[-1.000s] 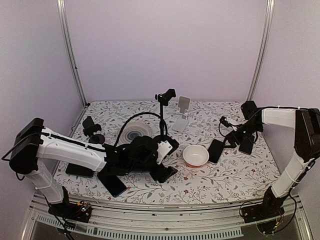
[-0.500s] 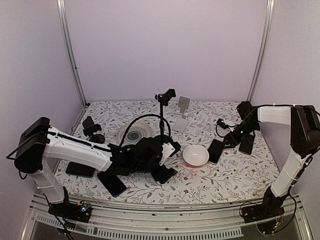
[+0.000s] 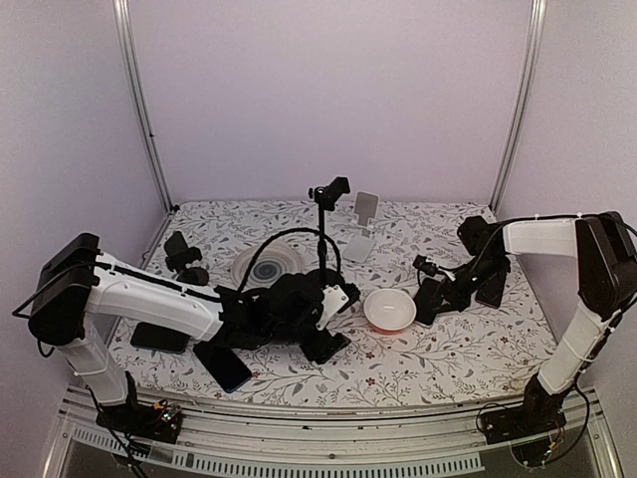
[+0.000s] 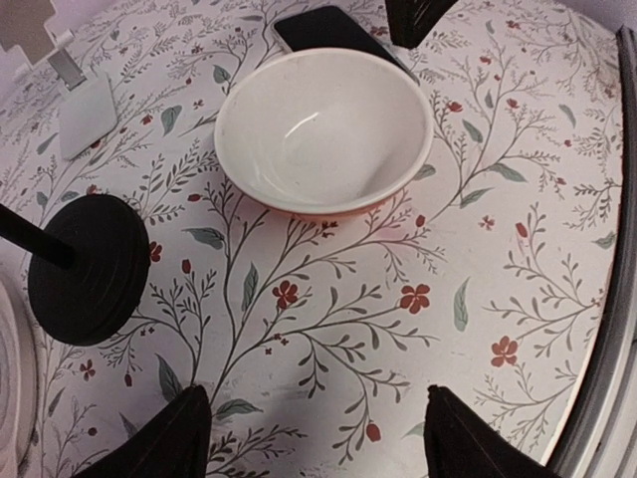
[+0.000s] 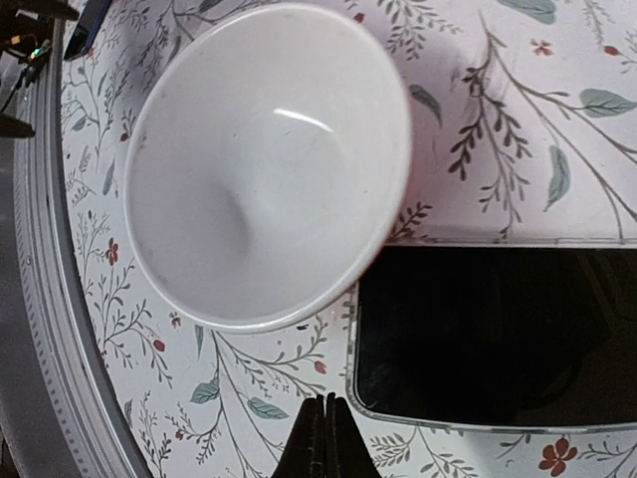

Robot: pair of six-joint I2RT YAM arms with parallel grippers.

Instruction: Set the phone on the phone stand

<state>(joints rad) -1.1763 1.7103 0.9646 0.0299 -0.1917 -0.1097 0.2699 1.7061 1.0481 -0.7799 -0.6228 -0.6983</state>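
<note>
Ok, I see right gripper (image 5: 320, 438) pinched closed, empty, tips by phone's edge | phone (image 5: 488, 339) flat on table, just beside white bowl (image 5: 264, 164), well apart from phone stand (image 3: 360, 227) | left gripper (image 4: 328, 443) spread wide, empty

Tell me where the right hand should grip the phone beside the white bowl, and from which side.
Pinch the phone across its two long edges, from above, probably toward the end away from the bowl. It lies flat, so only its thin sides offer purchase, and its short edge sits close to the bowl's rim.
</note>
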